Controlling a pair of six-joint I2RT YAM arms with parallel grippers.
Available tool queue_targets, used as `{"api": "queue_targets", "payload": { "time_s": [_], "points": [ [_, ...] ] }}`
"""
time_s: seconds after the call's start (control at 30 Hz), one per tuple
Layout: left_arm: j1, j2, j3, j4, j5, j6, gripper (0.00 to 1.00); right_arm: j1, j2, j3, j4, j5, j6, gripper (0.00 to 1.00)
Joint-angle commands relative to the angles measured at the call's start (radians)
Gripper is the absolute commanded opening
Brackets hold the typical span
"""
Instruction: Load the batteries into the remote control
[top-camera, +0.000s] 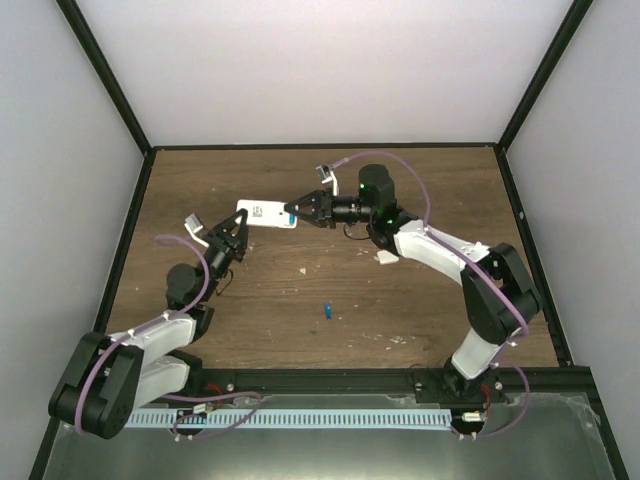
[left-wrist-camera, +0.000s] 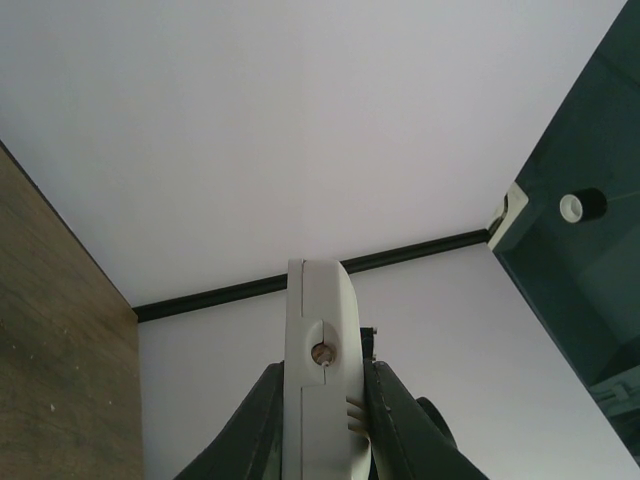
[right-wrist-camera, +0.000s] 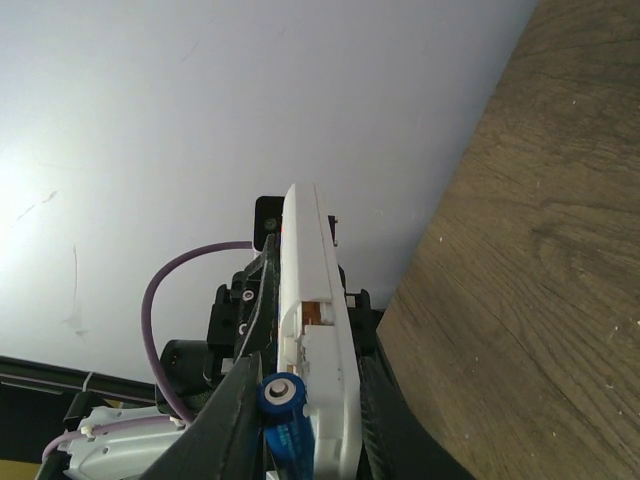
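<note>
The right pincer (top-camera: 296, 211) squeezes a blue battery (right-wrist-camera: 283, 400) against the white remote control (top-camera: 268, 214), held up over the far middle of the table (top-camera: 430, 290). The left pincer (top-camera: 236, 232) is clamped on the remote's left end. Pushed in crooked, the battery could pop out and drop. The second battery (top-camera: 327, 311) lies nearer, on the wood.

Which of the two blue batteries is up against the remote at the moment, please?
The battery in the right pincer, pressed against the side of the remote; the spare battery lies alone on the table, away from both arms.
</note>
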Motion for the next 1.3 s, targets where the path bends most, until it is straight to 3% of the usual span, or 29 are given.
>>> {"api": "queue_targets", "payload": {
  "time_s": [0.0, 1.27],
  "points": [
    [0.000, -0.024, -0.006, 0.016, -0.046, 0.009, 0.00, 0.019, -0.045, -0.015, -0.018, -0.002, -0.043, 0.15],
    [0.000, 0.012, -0.002, 0.082, -0.122, -0.005, 0.00, 0.031, -0.018, -0.122, -0.084, 0.000, -0.087, 0.15]
  ]
}}
